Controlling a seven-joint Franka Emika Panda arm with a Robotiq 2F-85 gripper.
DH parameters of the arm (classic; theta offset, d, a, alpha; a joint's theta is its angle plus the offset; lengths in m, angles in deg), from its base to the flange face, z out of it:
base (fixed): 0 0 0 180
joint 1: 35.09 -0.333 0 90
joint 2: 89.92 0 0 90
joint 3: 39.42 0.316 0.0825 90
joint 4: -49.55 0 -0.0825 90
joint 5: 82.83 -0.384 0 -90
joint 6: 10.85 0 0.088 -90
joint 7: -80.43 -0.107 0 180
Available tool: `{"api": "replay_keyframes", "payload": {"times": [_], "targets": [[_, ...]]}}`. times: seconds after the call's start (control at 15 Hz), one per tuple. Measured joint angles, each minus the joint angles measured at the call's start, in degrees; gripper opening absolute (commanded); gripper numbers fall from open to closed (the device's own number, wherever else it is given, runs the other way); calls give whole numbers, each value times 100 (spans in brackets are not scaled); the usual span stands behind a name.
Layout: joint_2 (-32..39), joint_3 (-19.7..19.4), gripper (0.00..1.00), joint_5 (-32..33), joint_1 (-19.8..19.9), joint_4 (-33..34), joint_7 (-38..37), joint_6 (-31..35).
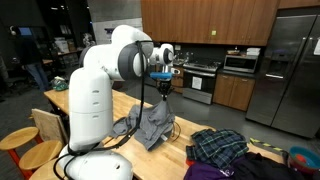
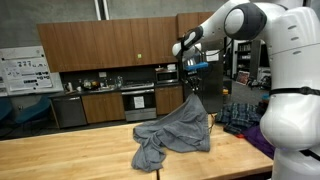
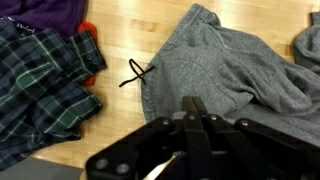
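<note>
A grey drawstring garment (image 2: pixel 175 128) lies partly heaped on the wooden table (image 2: pixel 60 155), with one part pulled up into a peak. My gripper (image 2: pixel 190 88) is shut on that peak, and the cloth hangs from it down to the tabletop. From the opposite side, an exterior view shows the gripper (image 1: pixel 163 86) above the draped grey garment (image 1: pixel 152 122). In the wrist view the gripper (image 3: pixel 190 104) has its fingers pressed together over the grey garment (image 3: pixel 230 60), whose black drawstring (image 3: pixel 135 72) trails on the wood.
A plaid cloth (image 3: pixel 40 85) and a purple cloth (image 3: pixel 45 12) lie piled beside the garment; the pile also shows in both exterior views (image 1: pixel 218 148) (image 2: pixel 240 118). Wooden stools (image 1: pixel 20 140) stand by the table edge. Kitchen cabinets and appliances (image 2: pixel 140 100) line the back.
</note>
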Motion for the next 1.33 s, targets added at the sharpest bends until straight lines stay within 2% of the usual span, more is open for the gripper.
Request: {"api": "replay_keyframes", "payload": {"times": [0.47,0.53,0.6,0.73,1.0,1.33], "targets": [[362,-156,0,119,188,1054,-14,-81],[449,-164,27,126,197,1202,-15,-81],[541,-173,28,127,198,1345,-24,-82],[714,-180,37,131,197,1586,-46,-84],[938,-178,64,229,154,1838,-67,-85],[1008,-72,98,455,-136,1635,-91,-85]]}}
